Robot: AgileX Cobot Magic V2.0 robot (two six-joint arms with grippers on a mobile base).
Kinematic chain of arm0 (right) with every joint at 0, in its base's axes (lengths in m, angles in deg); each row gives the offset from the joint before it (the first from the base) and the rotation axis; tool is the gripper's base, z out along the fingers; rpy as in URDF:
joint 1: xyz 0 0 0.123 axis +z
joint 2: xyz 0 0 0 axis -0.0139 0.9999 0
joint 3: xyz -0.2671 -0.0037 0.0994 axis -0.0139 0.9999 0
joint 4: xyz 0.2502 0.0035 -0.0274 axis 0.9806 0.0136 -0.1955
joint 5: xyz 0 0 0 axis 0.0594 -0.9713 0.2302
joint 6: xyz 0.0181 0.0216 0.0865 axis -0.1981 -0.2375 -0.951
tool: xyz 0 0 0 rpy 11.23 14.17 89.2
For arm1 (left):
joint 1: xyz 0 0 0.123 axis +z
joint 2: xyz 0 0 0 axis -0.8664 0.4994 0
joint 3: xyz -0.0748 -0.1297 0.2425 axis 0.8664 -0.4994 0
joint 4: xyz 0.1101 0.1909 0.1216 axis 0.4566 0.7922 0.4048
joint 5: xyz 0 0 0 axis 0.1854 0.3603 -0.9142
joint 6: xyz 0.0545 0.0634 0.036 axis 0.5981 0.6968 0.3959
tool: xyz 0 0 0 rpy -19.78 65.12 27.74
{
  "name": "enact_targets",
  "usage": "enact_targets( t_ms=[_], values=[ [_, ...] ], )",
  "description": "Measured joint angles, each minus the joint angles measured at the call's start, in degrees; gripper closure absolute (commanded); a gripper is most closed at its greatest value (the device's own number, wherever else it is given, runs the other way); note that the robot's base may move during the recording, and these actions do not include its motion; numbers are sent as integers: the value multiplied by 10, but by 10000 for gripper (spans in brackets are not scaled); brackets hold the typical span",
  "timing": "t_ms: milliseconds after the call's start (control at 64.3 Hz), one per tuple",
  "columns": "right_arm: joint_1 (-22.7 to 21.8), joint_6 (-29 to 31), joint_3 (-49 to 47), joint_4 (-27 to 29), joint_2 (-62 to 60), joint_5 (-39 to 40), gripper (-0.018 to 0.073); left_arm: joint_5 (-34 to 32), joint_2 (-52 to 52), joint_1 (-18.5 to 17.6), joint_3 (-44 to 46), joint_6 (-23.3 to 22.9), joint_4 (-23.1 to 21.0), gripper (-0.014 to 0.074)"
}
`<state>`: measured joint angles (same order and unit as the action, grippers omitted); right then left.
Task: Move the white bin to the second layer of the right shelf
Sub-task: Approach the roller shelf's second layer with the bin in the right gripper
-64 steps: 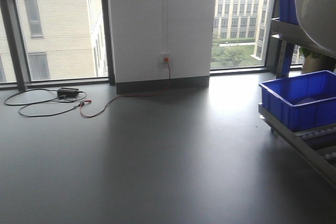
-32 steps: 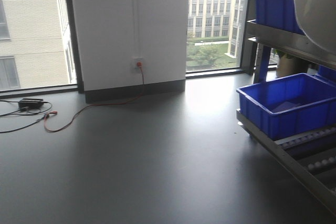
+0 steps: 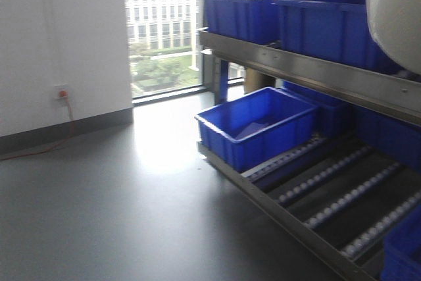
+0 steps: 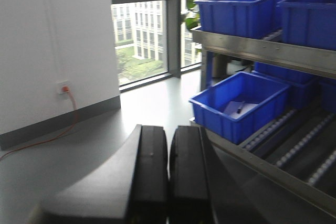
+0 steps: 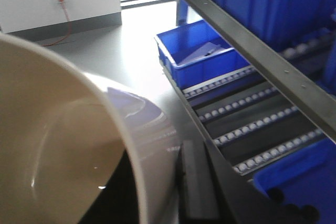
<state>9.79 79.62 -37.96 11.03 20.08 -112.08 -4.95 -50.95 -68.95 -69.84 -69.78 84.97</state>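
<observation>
Right gripper (image 5: 169,184): closed on the white bin (image 5: 63,145), by judgement; one finger (image 5: 195,182) lies against the outside of the wall, the inner one shows as a dark shape inside it.
Left gripper (image 4: 169,132): pads pressed together, nothing between them.
Landmark: the blue crate (image 3: 256,126) at the window end of the roller level.
White bin: in the air at the right arm, touching no shelf; in the front view it sits higher than the landmark crate and on its side away from the window.
Second layer (image 3: 329,195): taken to be the roller level that carries the landmark crate; its bare rails start just beside that crate, away from the window.
Key relation: the bare rails lie below and ahead of the bin, beyond the front bar (image 5: 197,111).
Long axis: none for the rounded-square bin; the rails run back from the front bar.
Nearer arm: the right, which carries the bin.
Counts: one white bin; two grippers; two crates on the upper level (image 3: 316,70); one fully seen on the roller level, others cut off, number unclear.
</observation>
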Motion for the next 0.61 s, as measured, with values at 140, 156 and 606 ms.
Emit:
enact_targets(
  t_ms=[140,156,606],
  values=[
    [0,0,0,0,0,0,503,0,0,0,0,0,0,512],
    [0,0,0,0,0,0,503,0,0,0,0,0,0,512],
    [0,0,0,0,0,0,503,0,0,0,0,0,0,512]
  ],
)
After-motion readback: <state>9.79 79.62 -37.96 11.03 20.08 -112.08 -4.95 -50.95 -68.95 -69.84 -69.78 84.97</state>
